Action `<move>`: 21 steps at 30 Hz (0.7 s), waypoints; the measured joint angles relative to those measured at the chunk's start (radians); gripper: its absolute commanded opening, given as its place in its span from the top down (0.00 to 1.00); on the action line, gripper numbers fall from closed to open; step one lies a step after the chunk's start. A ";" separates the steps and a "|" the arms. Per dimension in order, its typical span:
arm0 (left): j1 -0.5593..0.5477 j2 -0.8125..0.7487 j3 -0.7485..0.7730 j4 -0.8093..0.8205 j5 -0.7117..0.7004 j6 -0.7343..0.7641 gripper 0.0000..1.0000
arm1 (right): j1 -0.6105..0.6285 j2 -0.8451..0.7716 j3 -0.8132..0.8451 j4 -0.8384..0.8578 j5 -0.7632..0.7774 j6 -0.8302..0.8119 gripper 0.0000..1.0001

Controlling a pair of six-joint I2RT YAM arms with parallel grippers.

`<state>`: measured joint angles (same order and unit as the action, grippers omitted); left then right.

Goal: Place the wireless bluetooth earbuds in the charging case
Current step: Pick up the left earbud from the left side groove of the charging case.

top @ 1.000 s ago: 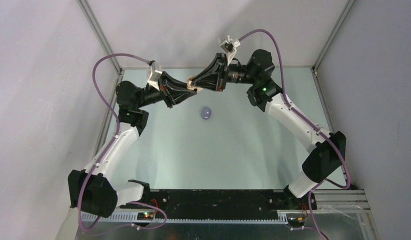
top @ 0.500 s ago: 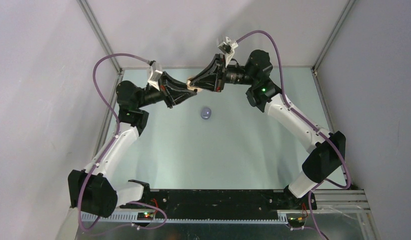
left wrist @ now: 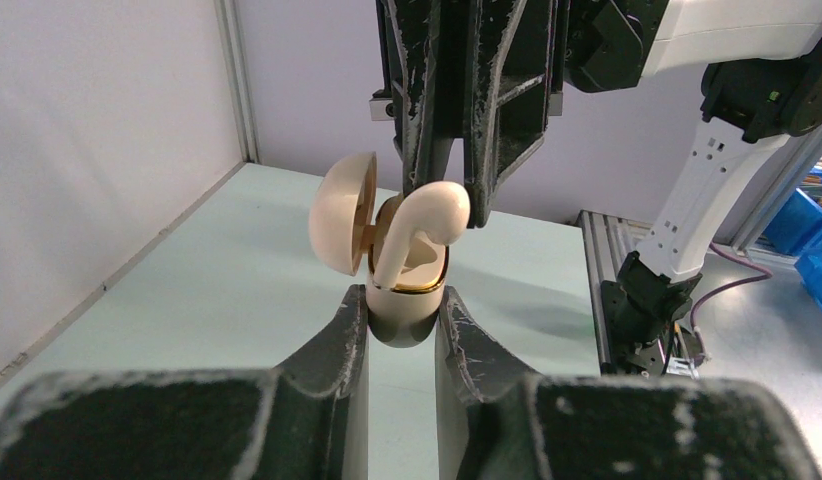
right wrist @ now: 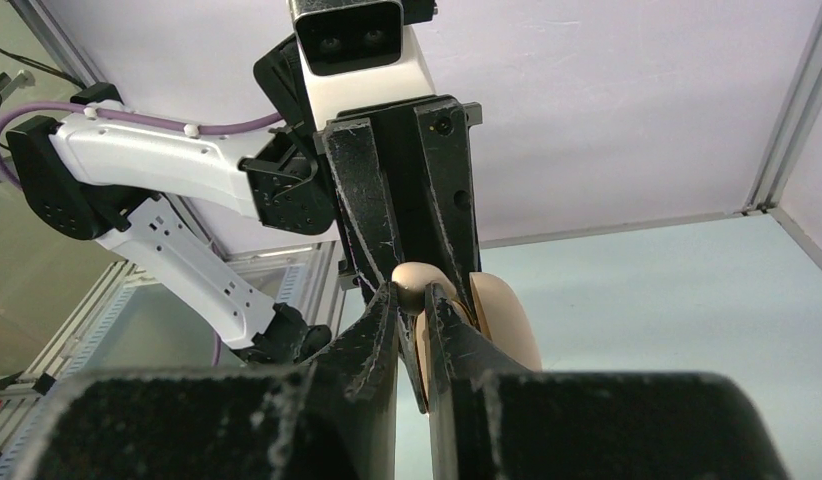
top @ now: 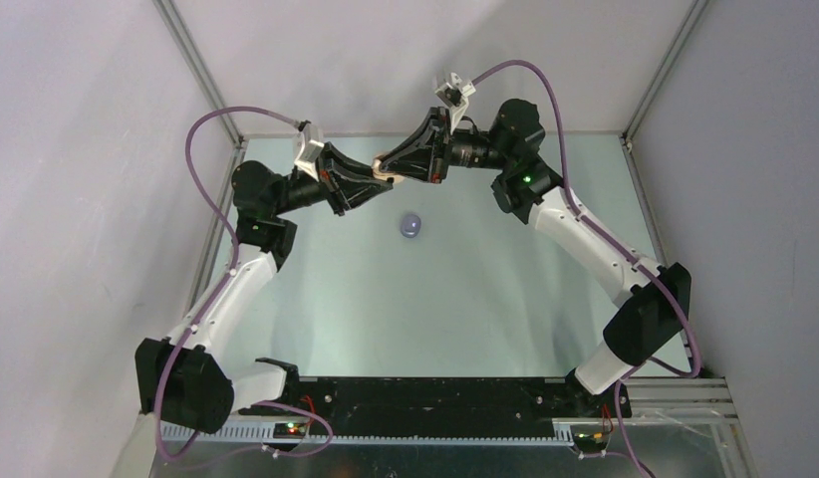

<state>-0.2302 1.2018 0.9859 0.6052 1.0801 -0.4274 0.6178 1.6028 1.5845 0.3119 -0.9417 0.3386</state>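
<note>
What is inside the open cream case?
A cream earbud, held by the right gripper, has its stem tip in the mouth of the case. The wells deeper in are hidden by its wall, so another bud cannot be ruled out.

Top camera looks down from behind the bases (top: pixel 183 383); wrist cameras face each other closely, sharing case (left wrist: pixel 402 305) and earbud (left wrist: pixel 427 215).
</note>
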 measured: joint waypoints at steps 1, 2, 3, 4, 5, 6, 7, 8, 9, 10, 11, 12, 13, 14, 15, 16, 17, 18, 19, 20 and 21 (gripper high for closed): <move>0.000 0.000 0.000 0.000 0.000 0.000 1.00 | 0.000 -0.001 0.000 -0.002 0.000 0.000 1.00; -0.001 0.000 0.000 0.000 0.000 0.001 1.00 | 0.000 -0.002 0.000 -0.003 0.000 0.000 1.00; -0.001 0.000 0.000 0.000 0.000 0.001 1.00 | 0.000 -0.004 0.000 -0.005 0.000 0.000 1.00; -0.001 0.000 0.000 0.000 -0.001 0.001 1.00 | 0.000 -0.006 0.000 -0.008 0.000 0.000 1.00; -0.001 0.000 0.000 0.000 -0.002 0.002 1.00 | -0.001 -0.008 0.000 -0.010 0.000 0.000 1.00; -0.001 0.000 0.000 0.000 -0.003 0.002 1.00 | -0.002 -0.010 0.000 -0.014 -0.001 0.000 1.00; -0.001 0.000 0.000 0.000 -0.003 0.002 1.00 | -0.003 -0.012 0.000 -0.016 -0.001 0.000 1.00; -0.001 0.000 0.000 0.000 -0.003 0.003 1.00 | -0.004 -0.014 0.000 -0.018 -0.001 0.000 1.00; -0.001 0.000 0.000 0.000 -0.003 0.003 1.00 | -0.005 -0.017 0.000 -0.023 -0.001 0.000 1.00; -0.001 0.000 0.000 0.000 -0.003 0.006 1.00 | -0.006 -0.020 0.000 -0.026 0.000 0.000 1.00; -0.001 -0.001 0.000 0.000 -0.003 0.008 1.00 | -0.006 -0.022 0.000 -0.029 0.000 0.000 1.00; -0.001 -0.001 0.000 0.000 -0.003 0.009 1.00 | -0.006 -0.025 0.000 -0.034 -0.001 -0.002 1.00; -0.001 -0.001 0.000 0.000 -0.003 0.009 1.00 | -0.006 -0.027 0.000 -0.039 0.000 -0.004 1.00; -0.001 -0.002 0.000 0.000 -0.003 0.010 1.00 | -0.007 -0.030 0.000 -0.047 0.000 -0.006 1.00; -0.001 -0.003 0.000 0.000 -0.003 0.010 1.00 | -0.007 -0.031 0.000 -0.053 0.000 -0.010 1.00; -0.001 -0.005 0.000 0.000 -0.003 0.010 1.00 | -0.007 -0.032 0.000 -0.059 0.003 -0.014 1.00; -0.001 -0.006 0.000 0.000 -0.003 0.010 1.00 | -0.007 -0.032 0.000 -0.066 0.003 -0.019 1.00; -0.001 -0.007 0.000 0.001 -0.003 0.010 1.00 | -0.007 -0.032 0.000 -0.072 0.003 -0.022 1.00; -0.001 -0.007 0.000 0.003 -0.002 0.010 1.00 | -0.007 -0.032 0.000 -0.077 0.004 -0.026 1.00; -0.001 -0.007 0.000 0.003 -0.002 0.010 1.00 | -0.007 -0.032 0.000 -0.081 0.006 -0.028 1.00; -0.001 -0.007 0.000 0.002 -0.002 0.010 1.00 | -0.007 -0.032 0.000 -0.085 0.008 -0.031 1.00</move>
<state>-0.2310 1.1946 0.9859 0.6075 1.0779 -0.4175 0.6106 1.5703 1.5845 0.2272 -0.9340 0.3077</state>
